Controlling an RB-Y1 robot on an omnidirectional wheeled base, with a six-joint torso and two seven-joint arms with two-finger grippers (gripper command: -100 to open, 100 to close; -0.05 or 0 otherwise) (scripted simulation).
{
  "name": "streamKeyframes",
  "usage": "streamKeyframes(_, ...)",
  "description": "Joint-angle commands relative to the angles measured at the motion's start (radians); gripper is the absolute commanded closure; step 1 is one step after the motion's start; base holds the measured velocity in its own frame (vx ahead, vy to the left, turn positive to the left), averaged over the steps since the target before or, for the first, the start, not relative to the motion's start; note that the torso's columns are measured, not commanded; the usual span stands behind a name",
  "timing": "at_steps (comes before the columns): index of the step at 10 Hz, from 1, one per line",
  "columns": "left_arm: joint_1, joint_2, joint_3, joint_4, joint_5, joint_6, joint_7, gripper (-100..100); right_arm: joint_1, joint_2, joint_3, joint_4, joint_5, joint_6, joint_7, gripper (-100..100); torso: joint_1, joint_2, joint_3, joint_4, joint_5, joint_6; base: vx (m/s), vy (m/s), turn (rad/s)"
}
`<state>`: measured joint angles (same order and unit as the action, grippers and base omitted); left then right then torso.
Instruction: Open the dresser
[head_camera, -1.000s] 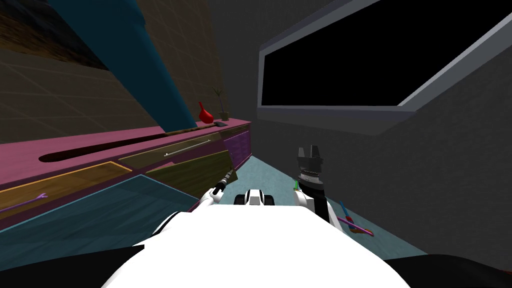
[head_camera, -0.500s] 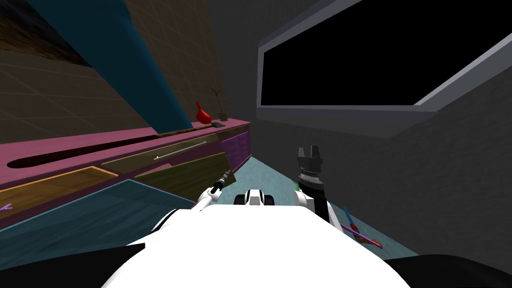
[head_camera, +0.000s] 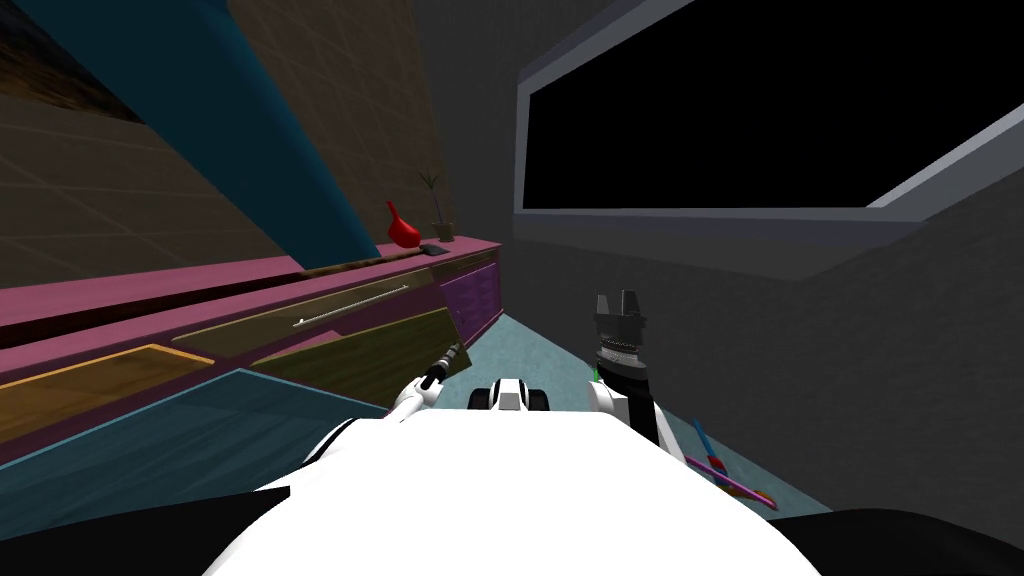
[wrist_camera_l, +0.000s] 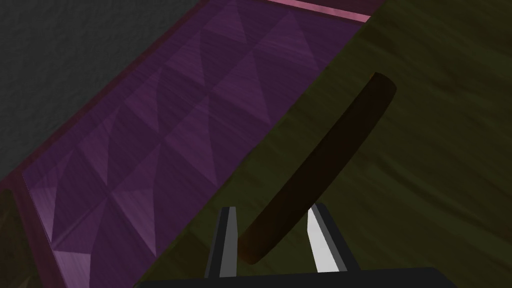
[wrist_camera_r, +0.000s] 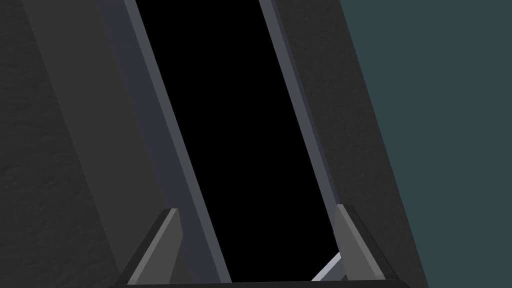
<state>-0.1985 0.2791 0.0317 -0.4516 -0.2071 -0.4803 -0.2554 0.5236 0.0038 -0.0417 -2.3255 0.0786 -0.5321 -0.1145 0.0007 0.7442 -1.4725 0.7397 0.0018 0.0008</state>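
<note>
The dresser (head_camera: 200, 282) runs along my left, with a pink top and olive drawer fronts (head_camera: 370, 350). The upper front carries a thin pale bar (head_camera: 350, 305). Low at the lower olive front's right end is my left gripper (head_camera: 455, 355). In the left wrist view its gripper (wrist_camera_l: 272, 240) has a finger on each side of the near end of a dark rounded handle (wrist_camera_l: 325, 155) on the olive front (wrist_camera_l: 425, 175), pressing it. A purple patterned panel (wrist_camera_l: 165, 135) lies beside that front. My right gripper (head_camera: 618, 300) is raised in front of me, away from the dresser, open (wrist_camera_r: 257, 245) and empty.
A red vase (head_camera: 402, 230), a small potted plant (head_camera: 438, 215) and a flat dark item (head_camera: 432, 248) sit on the dresser's far end. A grey-framed window (head_camera: 640, 215) with a black area is ahead on the right. Coloured sticks (head_camera: 725, 475) lie on the teal floor (head_camera: 530, 345).
The whole head view has shifted: the dresser slid left and the floor sticks lower right, so I have moved. My left fingers have come in from wide open. The right arm is unchanged.
</note>
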Motion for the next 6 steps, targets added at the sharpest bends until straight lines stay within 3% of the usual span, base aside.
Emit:
streamKeyframes(1, -0.012, -0.002, -0.027, -0.002, -0.016, 0.0, 0.014, 100, 0.0, 0.0, 0.0, 0.0, 0.0, 0.0, 0.0, 0, -0.001, 0.0, 0.0, 0.0, -0.001, -0.002, -0.138, 0.071, -0.099)
streamKeyframes(4, -0.017, -0.004, -0.04, -0.004, -0.023, -0.001, 0.021, 100, 0.0, 0.0, 0.0, 0.0, 0.0, 0.0, 0.0, 0, -0.004, 0.0, 0.0, 0.001, -0.003, -0.003, -0.169, 0.047, -0.076)
streamKeyframes(6, -0.03, -0.01, -0.081, -0.009, -0.046, -0.003, 0.042, 100, 0.0, 0.0, 0.0, 0.0, 0.0, 0.0, 0.0, 0, -0.003, -0.005, -0.004, 0.0, -0.003, -0.001, -0.177, 0.056, -0.099)
